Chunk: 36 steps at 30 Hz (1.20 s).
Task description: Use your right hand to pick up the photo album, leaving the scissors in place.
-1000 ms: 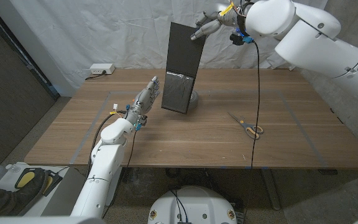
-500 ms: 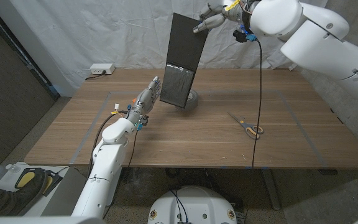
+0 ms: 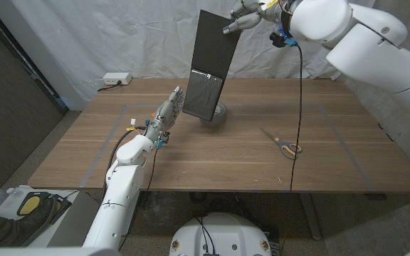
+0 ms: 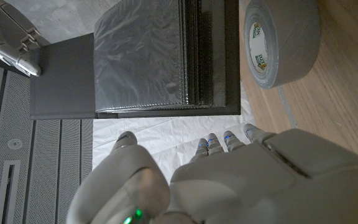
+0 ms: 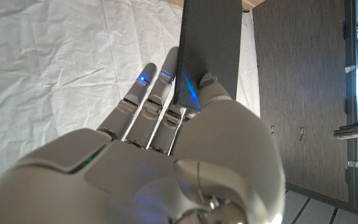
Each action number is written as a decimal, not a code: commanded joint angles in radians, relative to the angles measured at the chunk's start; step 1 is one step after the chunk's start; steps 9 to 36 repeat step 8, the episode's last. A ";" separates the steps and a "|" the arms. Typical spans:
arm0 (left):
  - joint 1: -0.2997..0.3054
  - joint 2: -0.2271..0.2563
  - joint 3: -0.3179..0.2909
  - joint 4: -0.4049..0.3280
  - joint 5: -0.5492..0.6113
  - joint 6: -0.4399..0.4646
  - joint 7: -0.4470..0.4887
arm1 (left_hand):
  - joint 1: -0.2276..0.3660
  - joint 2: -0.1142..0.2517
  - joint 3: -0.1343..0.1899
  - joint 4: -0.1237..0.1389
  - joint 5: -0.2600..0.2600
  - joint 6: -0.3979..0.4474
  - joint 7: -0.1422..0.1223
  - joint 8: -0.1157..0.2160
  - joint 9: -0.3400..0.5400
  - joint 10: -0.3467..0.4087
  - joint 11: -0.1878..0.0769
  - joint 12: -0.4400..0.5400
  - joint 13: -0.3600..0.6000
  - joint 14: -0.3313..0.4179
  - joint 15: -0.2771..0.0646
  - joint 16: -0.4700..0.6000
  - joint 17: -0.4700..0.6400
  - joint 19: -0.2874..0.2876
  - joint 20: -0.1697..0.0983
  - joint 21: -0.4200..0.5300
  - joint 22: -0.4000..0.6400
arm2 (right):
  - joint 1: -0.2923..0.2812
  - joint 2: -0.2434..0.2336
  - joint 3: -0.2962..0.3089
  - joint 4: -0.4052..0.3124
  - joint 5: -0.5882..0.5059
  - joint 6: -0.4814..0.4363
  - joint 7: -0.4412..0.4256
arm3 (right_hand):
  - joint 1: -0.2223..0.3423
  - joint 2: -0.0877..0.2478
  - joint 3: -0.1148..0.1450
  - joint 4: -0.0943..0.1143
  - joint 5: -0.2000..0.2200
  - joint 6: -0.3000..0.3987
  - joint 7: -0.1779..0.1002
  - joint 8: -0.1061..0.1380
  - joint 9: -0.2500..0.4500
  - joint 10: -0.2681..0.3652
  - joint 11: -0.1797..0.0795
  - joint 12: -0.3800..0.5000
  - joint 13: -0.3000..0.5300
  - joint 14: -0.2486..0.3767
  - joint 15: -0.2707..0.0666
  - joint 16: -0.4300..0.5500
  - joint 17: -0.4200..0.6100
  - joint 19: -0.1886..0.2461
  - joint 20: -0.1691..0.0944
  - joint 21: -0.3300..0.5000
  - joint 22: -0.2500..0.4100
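The photo album [image 3: 210, 64] is gripped by its top cover in the right hand [image 3: 242, 19] at upper centre, raised off the tabletop [image 3: 212, 160]; the scissors [image 3: 282, 144] are seen at right, the left hand [image 3: 168, 114] held open nearby.

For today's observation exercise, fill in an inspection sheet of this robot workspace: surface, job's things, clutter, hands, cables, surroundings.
Surface: wooden table, tape lines marking a rectangle on it.
Job's things: photo album lifted clear of the table, hanging open with clear sleeves at its lower end; scissors lying on the table at the robot's right.
Clutter: roll of grey duct tape behind the album's lower end.
Hands: right hand pinches the album's top corner; left hand holds nothing, fingers extended toward the album.
Cables: black cable hanging from the right arm; wires at the left wrist.
Surroundings: white sheet backdrop; power strip at the table's far left.
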 commanded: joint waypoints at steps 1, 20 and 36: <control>-0.043 -0.008 0.002 0.062 0.002 0.007 -0.010 | 0.010 -0.001 -0.006 0.000 -0.002 -0.003 0.004 0.004 0.005 0.000 -0.003 0.003 0.002 0.001 0.000 0.001 0.002 -0.024 -0.072 0.005 0.003 | 0.005 -0.004 0.006 0.020 0.014 0.018 -0.008 | 0.054 0.055 0.001 0.002 0.007 0.043 -0.038 0.007 0.005 0.028 -0.016 0.003 0.006 0.007 -0.089 -0.002 0.003 0.000 -0.128 0.011 0.001; -0.076 -0.013 0.008 0.105 -0.003 -0.007 -0.020 | 0.010 0.000 -0.007 0.000 -0.002 -0.003 0.005 0.004 0.005 0.000 -0.004 0.003 0.002 -0.001 0.000 0.000 0.002 -0.024 -0.072 0.005 0.003 | 0.023 0.012 -0.003 0.055 0.014 0.032 0.000 | 0.055 0.055 0.000 0.002 0.007 0.045 -0.035 0.008 0.007 0.032 -0.016 0.003 0.006 0.008 -0.089 -0.003 0.005 0.000 -0.128 0.014 0.001; -0.076 -0.013 0.008 0.105 -0.003 -0.007 -0.020 | 0.010 0.000 -0.007 0.000 -0.002 -0.003 0.005 0.004 0.005 0.000 -0.004 0.003 0.002 -0.001 0.000 0.000 0.002 -0.024 -0.072 0.005 0.003 | 0.023 0.012 -0.003 0.055 0.014 0.032 0.000 | 0.055 0.055 0.000 0.002 0.007 0.045 -0.035 0.008 0.007 0.032 -0.016 0.003 0.006 0.008 -0.089 -0.003 0.005 0.000 -0.128 0.014 0.001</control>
